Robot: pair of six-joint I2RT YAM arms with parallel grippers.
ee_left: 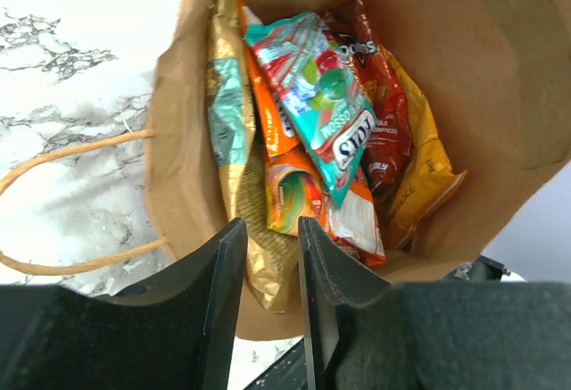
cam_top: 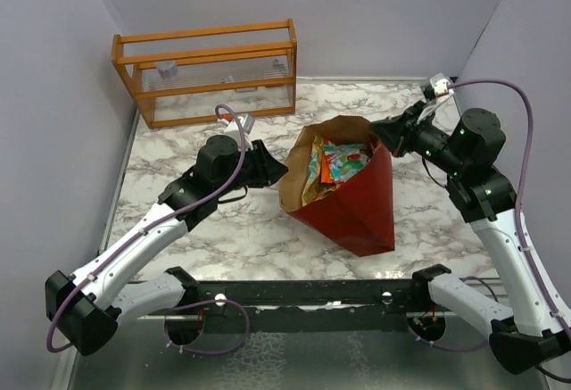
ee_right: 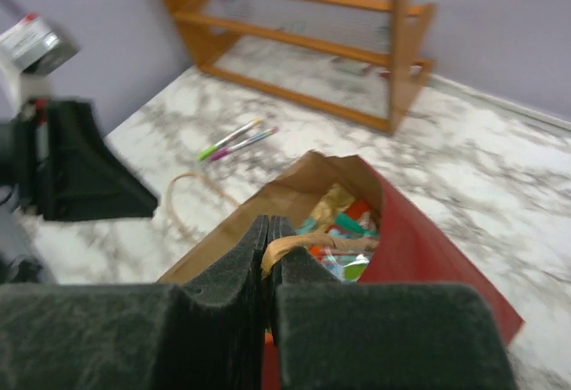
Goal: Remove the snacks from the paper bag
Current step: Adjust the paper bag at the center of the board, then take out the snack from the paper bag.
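While the left tool (ee_left: 272,225) hangs slightly spread at the near rim of the paper bag (cam_top: 361,207), the snacks (ee_left: 330,113) lie piled inside, just beyond its fingertips. Bag sits tilted mid-desk (cam_top: 178,171), mouth toward left arm. Right tool (ee_right: 269,222) pressed together, pinching the bag's cord handle (ee_right: 290,245) above the snacks.

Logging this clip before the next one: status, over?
Left hand open over paper bag mouth. Right hand shut on cord handle, bag tilted. Snacks inside, none out. Mouth unobstructed.
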